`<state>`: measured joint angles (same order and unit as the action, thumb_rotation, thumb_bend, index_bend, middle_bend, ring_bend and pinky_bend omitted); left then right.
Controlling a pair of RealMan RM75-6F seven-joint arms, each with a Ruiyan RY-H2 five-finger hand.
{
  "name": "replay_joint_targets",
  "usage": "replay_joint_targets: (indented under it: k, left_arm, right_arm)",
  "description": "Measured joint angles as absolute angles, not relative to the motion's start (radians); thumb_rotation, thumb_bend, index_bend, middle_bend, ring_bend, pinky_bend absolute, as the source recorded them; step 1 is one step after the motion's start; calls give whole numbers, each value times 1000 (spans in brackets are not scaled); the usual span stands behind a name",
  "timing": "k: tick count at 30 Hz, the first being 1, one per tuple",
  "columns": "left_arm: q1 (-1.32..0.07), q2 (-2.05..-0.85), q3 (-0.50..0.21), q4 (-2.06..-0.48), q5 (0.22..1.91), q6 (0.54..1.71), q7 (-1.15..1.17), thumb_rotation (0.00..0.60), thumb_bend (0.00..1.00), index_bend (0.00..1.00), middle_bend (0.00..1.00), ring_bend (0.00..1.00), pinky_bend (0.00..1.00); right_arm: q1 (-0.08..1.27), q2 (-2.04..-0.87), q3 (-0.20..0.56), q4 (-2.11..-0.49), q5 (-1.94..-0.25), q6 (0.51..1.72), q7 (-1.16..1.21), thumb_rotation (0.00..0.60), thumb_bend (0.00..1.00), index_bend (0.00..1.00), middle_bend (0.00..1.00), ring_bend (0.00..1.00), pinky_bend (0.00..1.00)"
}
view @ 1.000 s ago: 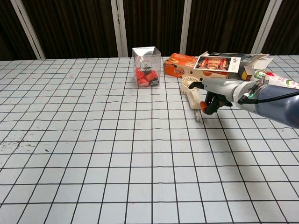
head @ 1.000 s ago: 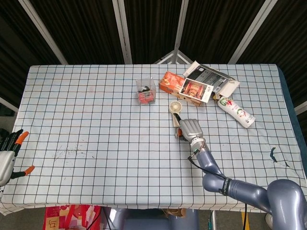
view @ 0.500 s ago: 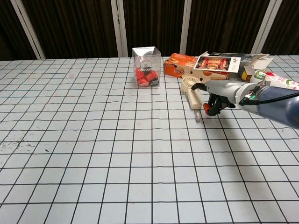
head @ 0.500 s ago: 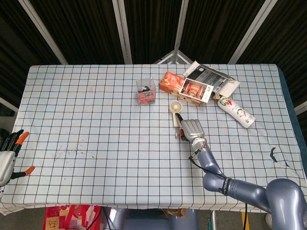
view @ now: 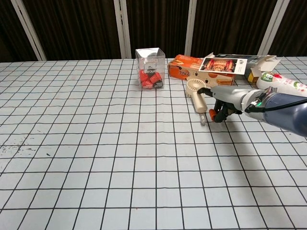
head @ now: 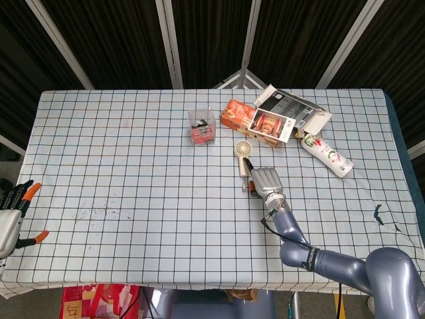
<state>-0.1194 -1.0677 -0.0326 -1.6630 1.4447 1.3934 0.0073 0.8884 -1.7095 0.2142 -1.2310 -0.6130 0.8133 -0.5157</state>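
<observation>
Right hand (view: 225, 101), fingers curled beside fan (view: 197, 98) handle near tabletop's middle, holding nothing; best closed squarely around handle, box (view: 223, 64) clear

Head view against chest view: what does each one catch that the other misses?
Only the head view shows the left hand, open with orange fingertips at the table's left edge, and the white bottle whole. Both views show the right hand's orange fingertips curled beside the handle. Both show the right hand at the small cream fan, the clear box of red pieces and the cartons.
</observation>
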Motion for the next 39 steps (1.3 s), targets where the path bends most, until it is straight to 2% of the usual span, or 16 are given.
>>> replay_joint_targets:
  k: [11, 18, 21, 25, 28, 30, 33, 35, 36, 39]
  left_arm:
    - [-122, -1066, -32, -1666, 1441, 1387, 1, 600, 48, 0, 0, 0, 0]
    - [-123, -1067, -34, -1668, 1440, 1386, 1, 600, 48, 0, 0, 0, 0]
    - [-124, -1066, -32, -1672, 1440, 1382, 0, 600, 48, 0, 0, 0, 0]
    - [-125, -1063, -28, -1675, 1447, 1382, -3, 600, 48, 0, 0, 0, 0]
    - [-122, -1062, -26, -1676, 1454, 1388, -7, 600, 48, 0, 0, 0, 0]
    - [-120, -1062, -25, -1676, 1458, 1394, -9, 600, 48, 0, 0, 0, 0]
    - [-117, -1064, -24, -1675, 1464, 1403, -8, 600, 48, 0, 0, 0, 0]
    - [-116, -1067, -23, -1672, 1472, 1411, -5, 600, 48, 0, 0, 0, 0]
    - [-115, -1069, -23, -1670, 1477, 1416, -2, 600, 48, 0, 0, 0, 0]
    - [-111, -1077, -19, -1665, 1494, 1430, 11, 600, 48, 0, 0, 0, 0]
  right_arm:
    - [891, -1714, 199, -1220, -575, 804, -529, 600, 702, 2, 821, 919, 861]
    - [890, -1683, 221, -1275, -601, 852, -515, 600, 702, 2, 821, 913, 858]
    - [880, -1663, 242, -1316, -645, 899, -485, 600, 703, 1, 809, 867, 803]
    - [846, -1613, 248, -1404, -741, 973, -445, 600, 703, 0, 703, 757, 668]
    - [798, -1549, 230, -1493, -827, 1038, -422, 600, 703, 0, 577, 631, 510]
    - [752, -1490, 201, -1560, -888, 1087, -409, 600, 692, 0, 469, 505, 365]
    - [669, -1394, 133, -1655, -984, 1170, -401, 600, 612, 0, 223, 191, 118]
    - [616, -1337, 82, -1699, -1047, 1227, -401, 600, 547, 0, 97, 52, 56]
    - [579, -1302, 46, -1724, -1090, 1268, -402, 600, 509, 0, 45, 13, 44]
    - [477, -1219, -42, -1775, -1192, 1373, -401, 600, 455, 0, 0, 0, 42]
